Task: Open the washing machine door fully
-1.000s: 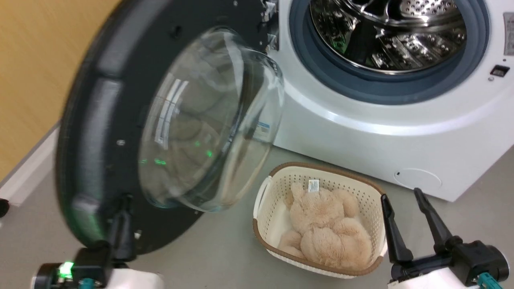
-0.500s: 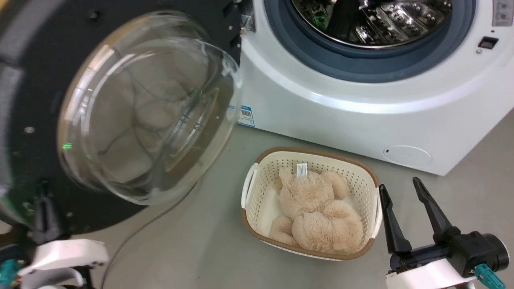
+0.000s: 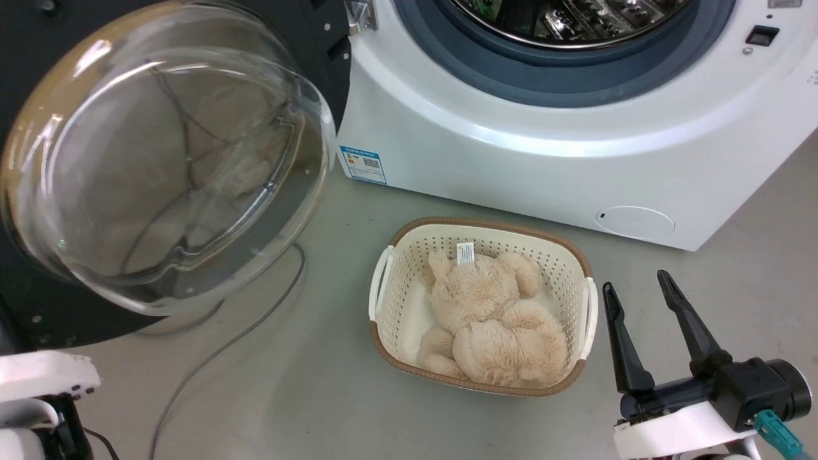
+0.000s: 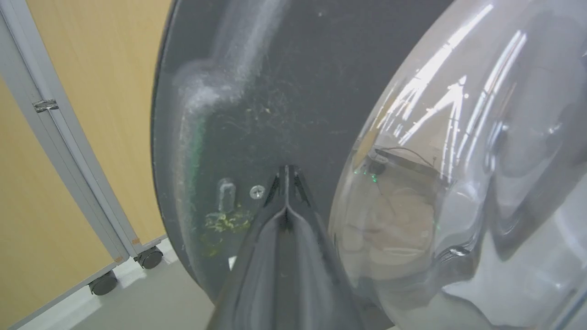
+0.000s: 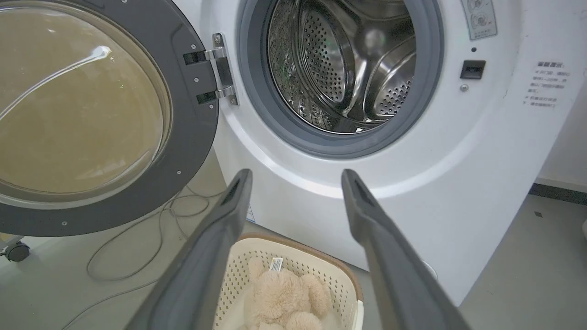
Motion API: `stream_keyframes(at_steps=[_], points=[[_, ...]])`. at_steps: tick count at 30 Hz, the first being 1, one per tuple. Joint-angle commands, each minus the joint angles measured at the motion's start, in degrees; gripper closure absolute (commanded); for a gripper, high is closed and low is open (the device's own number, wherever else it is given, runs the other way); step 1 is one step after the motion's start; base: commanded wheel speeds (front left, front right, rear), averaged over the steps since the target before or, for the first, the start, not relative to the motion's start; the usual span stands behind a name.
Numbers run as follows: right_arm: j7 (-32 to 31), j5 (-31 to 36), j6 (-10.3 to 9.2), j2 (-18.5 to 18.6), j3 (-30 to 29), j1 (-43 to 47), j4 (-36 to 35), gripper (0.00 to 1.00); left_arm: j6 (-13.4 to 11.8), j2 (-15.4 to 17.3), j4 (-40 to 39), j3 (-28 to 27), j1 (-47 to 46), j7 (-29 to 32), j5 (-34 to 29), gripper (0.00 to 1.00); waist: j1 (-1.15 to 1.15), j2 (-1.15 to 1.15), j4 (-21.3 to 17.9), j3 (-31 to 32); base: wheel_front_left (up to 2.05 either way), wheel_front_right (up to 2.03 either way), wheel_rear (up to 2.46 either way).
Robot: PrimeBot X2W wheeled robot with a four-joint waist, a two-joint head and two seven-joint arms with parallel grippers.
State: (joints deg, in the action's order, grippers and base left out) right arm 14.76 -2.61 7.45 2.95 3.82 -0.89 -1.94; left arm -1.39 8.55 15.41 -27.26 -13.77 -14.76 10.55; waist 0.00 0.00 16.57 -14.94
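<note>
The washing machine door [image 3: 307, 38] stands swung out to the left of the white washing machine [image 3: 511, 166], its clear glass bowl [image 3: 166, 166] bulging toward me. In the left wrist view my left gripper [image 4: 286, 170] is shut, empty, its tip right at the black inner ring of the door [image 4: 257, 91] beside the glass bowl [image 4: 458, 160]. My right gripper [image 3: 636, 282] hangs open and empty at the lower right, apart from the door. In the right wrist view the right gripper [image 5: 296, 174] points at the washing machine [image 5: 458, 160], with the door [image 5: 183, 137] on its metal hinge [image 5: 220, 68] and the steel drum [image 5: 344, 59] exposed.
A cream basket [image 3: 409, 255] holding a beige plush toy [image 3: 492, 319] sits on the floor before the machine, just left of the right gripper. A grey cable [image 3: 223, 345] lies under the door. A yellow partition [image 4: 69, 68] on casters [image 4: 105, 284] stands behind the door.
The door has swung wider open to the left. The head camera has shifted, so the machine sits higher in the picture. My left gripper's dark fingers have left the head view; the right gripper stays open.
</note>
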Motion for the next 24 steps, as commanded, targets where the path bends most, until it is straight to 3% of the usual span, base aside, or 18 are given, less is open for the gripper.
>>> stream_keyframes(at_steps=[1, 13, 24], points=[[0.24, 0.23, 0.03, -0.07, -0.06, -1.14, 0.18, 0.0, 0.4, 0.52, 0.7, -0.67, -1.35, -0.24, -0.43, 1.0, 0.0, 0.0, -0.17, -0.17, 0.0, 0.0, 0.0], [0.24, 0.25, 0.03, -0.07, -0.2, -1.64, 0.35, 0.0, 3.32, 0.89, 5.81, -6.23, -6.19, -0.24, -3.9, 1.0, 0.0, 0.0, -1.07, -0.79, 0.0, 0.0, 0.0], [0.24, -1.0, 0.03, -0.07, -1.11, 0.01, 0.66, 0.0, 5.22, -2.24, 2.96, -6.34, -2.11, -0.24, -7.48, 1.0, 0.0, 0.0, -1.7, 2.67, 0.0, 0.0, 0.0]])
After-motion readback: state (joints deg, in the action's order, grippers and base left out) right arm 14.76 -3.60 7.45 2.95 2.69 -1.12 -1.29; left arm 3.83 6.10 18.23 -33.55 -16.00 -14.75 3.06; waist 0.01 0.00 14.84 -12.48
